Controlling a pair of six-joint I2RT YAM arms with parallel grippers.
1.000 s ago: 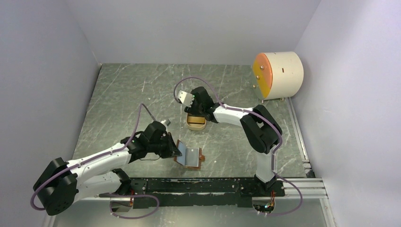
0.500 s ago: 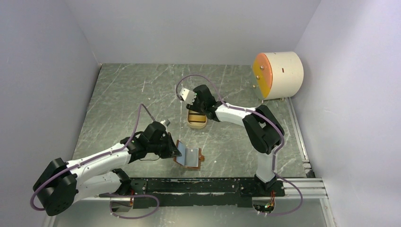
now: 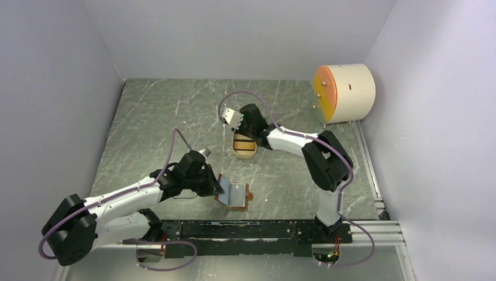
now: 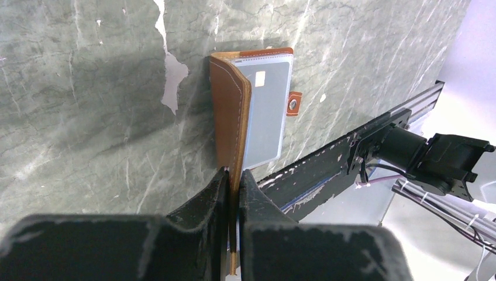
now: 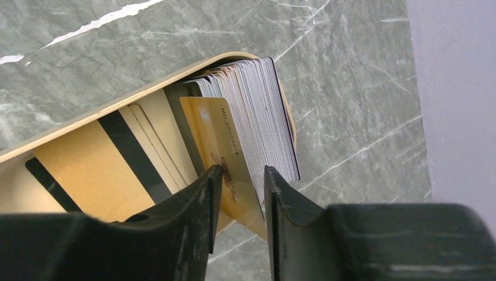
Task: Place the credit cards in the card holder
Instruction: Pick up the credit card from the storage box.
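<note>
The card holder (image 4: pixel 228 105) is kept open, its flap clamped by the left gripper (image 4: pixel 233 175). Beyond it, the credit cards (image 5: pixel 263 111) are stood on edge in the tray (image 5: pixel 146 89), a gold card (image 5: pixel 216 129) straddled by the right gripper (image 5: pixel 241 193), jaws parted.

This is looking like a robotics lab test cell — pale lilac panels (image 3: pixel 52 88) are boxing in a grey marble-patterned desk (image 3: pixel 158 111) on three sides. Two robot arms (image 3: pixel 123 199) are sitting bolted to a black base bar (image 3: pixel 257 229) at the desk's near edge, purple cables (image 3: pixel 173 140) are looping off them, and aluminium rails (image 3: pixel 367 164) are running along its right side. A cream drum (image 3: pixel 351 91) is standing in the far corner.
</note>
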